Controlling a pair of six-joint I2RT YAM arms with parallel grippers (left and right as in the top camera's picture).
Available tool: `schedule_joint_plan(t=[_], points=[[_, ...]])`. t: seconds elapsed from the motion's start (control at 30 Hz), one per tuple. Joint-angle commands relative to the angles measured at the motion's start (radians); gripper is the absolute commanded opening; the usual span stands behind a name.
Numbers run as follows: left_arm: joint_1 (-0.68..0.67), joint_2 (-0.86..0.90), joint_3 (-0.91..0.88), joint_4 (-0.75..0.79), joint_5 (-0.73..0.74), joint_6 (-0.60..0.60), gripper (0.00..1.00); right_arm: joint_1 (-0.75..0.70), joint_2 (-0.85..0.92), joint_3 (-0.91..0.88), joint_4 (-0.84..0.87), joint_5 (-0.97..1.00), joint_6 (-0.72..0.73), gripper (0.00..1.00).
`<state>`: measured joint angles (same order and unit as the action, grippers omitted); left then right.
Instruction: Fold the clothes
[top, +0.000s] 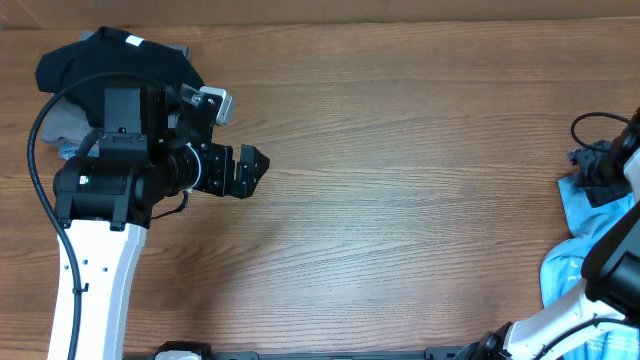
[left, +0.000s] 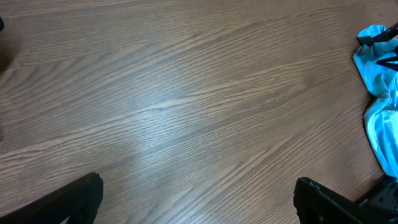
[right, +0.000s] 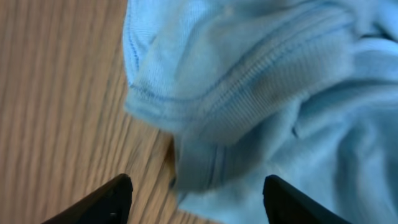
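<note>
The sky-blue T-shirt lies crumpled at the table's right edge, partly hidden by my right arm. It shows at the far right of the left wrist view and fills the right wrist view, ribbed collar in the middle. My right gripper is open, its fingers on either side of the shirt's edge just above it; in the overhead view it sits at the right edge. My left gripper is open and empty over bare table at the left, also in the left wrist view.
A black shirt lies heaped at the back left corner over grey folded garments, behind my left arm. The wooden table spreads between the two arms.
</note>
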<state>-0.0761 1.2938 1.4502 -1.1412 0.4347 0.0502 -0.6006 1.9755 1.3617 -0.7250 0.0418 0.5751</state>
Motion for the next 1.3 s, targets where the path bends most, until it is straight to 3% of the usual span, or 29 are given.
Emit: schedule_joint_plan(t=[0.0,0.07,0.17,0.3,0.5,0.77,0.9,1.03,1.13,1.27], points=[[0.004,0.000,0.026,-0.007,0.019,-0.013,1.00,-0.001,0.048,0.012,0.012,0.010,0.006,0.64],[0.004,0.000,0.026,-0.007,0.019,-0.013,1.00,-0.001,0.069,0.012,0.018,0.009,0.006,0.57],[0.004,0.000,0.026,-0.008,0.019,-0.013,1.00,-0.001,0.077,0.013,0.019,-0.019,0.004,0.06],[0.004,0.000,0.026,-0.013,0.019,-0.013,1.00,0.003,0.026,0.035,-0.012,-0.131,-0.008,0.04],[0.004,0.000,0.026,-0.010,0.018,-0.013,1.00,0.080,-0.171,0.042,-0.021,-0.325,-0.166,0.04],[0.005,0.000,0.071,-0.025,-0.001,-0.013,1.00,0.426,-0.372,0.042,-0.089,-0.365,-0.232,0.04],[0.005,0.000,0.165,-0.082,-0.042,-0.013,1.00,0.695,-0.367,0.040,-0.103,-0.365,-0.231,0.08],[0.005,0.000,0.264,-0.135,-0.073,-0.012,1.00,0.951,-0.362,0.040,-0.089,-0.267,-0.230,0.45],[0.005,0.000,0.312,-0.153,-0.076,-0.013,1.00,1.056,-0.370,0.043,-0.089,-0.091,-0.124,0.66],[0.003,0.001,0.322,-0.146,-0.070,-0.012,1.00,1.028,-0.394,0.066,-0.139,0.013,-0.043,0.68]])
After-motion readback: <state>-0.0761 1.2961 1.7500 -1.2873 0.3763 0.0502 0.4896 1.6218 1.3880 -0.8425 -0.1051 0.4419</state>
